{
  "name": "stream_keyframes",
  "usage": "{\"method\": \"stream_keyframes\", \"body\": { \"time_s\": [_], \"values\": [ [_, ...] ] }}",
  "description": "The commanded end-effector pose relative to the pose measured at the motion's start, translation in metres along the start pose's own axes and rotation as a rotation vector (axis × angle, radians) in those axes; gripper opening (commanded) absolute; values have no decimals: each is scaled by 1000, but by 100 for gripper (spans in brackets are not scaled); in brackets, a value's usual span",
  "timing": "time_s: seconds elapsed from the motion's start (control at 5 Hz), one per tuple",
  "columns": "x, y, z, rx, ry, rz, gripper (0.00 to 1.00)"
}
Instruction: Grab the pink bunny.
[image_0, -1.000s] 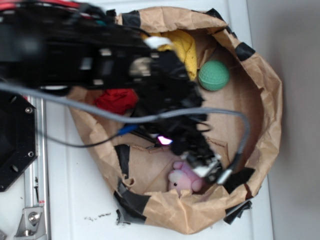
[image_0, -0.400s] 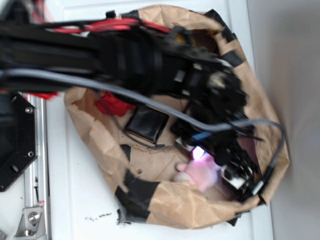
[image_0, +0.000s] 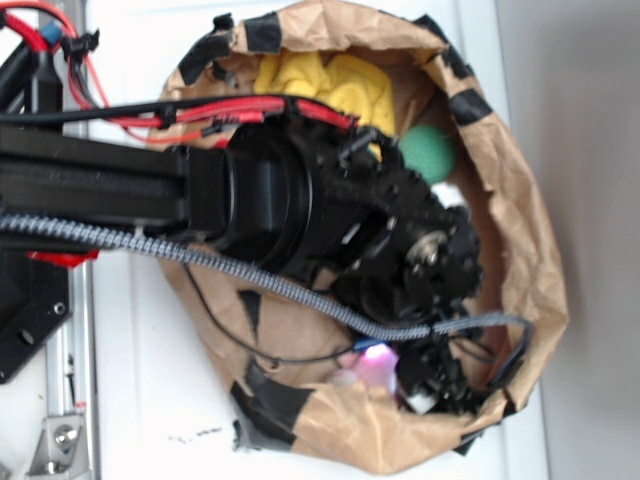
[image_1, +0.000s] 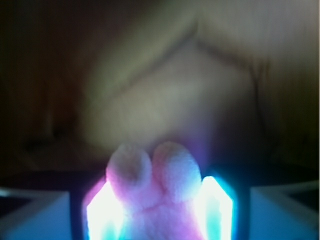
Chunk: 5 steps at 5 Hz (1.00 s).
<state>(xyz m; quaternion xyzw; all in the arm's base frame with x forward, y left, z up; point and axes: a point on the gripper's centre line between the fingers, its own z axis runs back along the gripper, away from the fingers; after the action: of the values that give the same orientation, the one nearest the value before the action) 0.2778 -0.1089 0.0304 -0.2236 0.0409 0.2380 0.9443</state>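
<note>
The pink bunny (image_1: 152, 192) fills the gap between my gripper's (image_1: 160, 202) two glowing pads (image_1: 102, 212), its two fuzzy ears poking up past them. Both pads press against its sides, so the gripper is shut on it. From the exterior view, the bunny (image_0: 372, 367) shows only as a small pink lit patch low inside the brown paper bag (image_0: 545, 270), near the bag's front wall. The gripper (image_0: 405, 385) sits right beside that patch under the black arm, which hides most of the toy.
A green ball (image_0: 428, 152) and a yellow cloth (image_0: 325, 85) lie at the far end of the bag. The bag's crumpled, black-taped walls stand close around the gripper. A grey cable (image_0: 250, 280) loops across the bag. The robot's black base (image_0: 30, 310) is at the left.
The arm has swung over the middle of the bag and come down. The bunny, free beside the gripper a second ago, now sits between the pads.
</note>
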Motion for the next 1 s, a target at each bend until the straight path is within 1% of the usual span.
{"method": "stream_keyframes", "body": {
  "time_s": [0.0,0.2,0.4,0.6,0.8],
  "values": [
    [-13,21,73,-18,-141,-97,0],
    [-4,32,117,15,-228,-143,0],
    [21,28,146,-35,-291,-336,0],
    [23,14,157,154,-368,-488,0],
    [21,15,154,269,-389,-544,0]
  ]
}}
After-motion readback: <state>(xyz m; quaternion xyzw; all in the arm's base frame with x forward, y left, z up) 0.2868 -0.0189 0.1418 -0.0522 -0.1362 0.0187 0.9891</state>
